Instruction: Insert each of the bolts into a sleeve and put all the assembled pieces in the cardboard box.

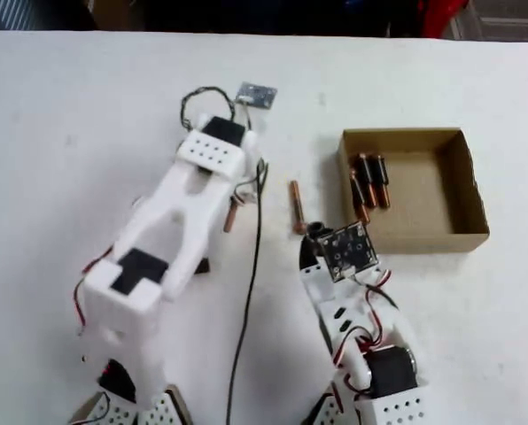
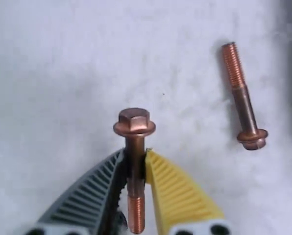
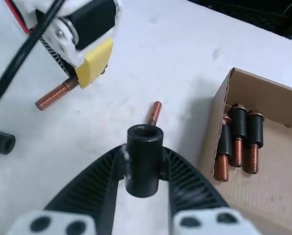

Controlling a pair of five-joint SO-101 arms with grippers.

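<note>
My left gripper (image 2: 134,152) is shut on the shank of a copper bolt (image 2: 134,122), its hex head sticking out past the fingertips. In the high view this held bolt (image 1: 231,215) is left of a loose bolt (image 1: 295,206) that lies on the table. My right gripper (image 3: 144,156) is shut on an upright black sleeve (image 3: 144,147), bore facing up, just short of the loose bolt (image 3: 155,112). The cardboard box (image 1: 459,190) at the right holds three assembled pieces (image 1: 368,184). The right gripper (image 1: 313,232) sits near the box's front left corner.
A spare black sleeve (image 3: 1,141) lies on the table near the left arm. A black cable (image 1: 249,292) runs between the two arms. A small circuit board (image 1: 256,95) lies at the back. The white table stretches open to the far left and right.
</note>
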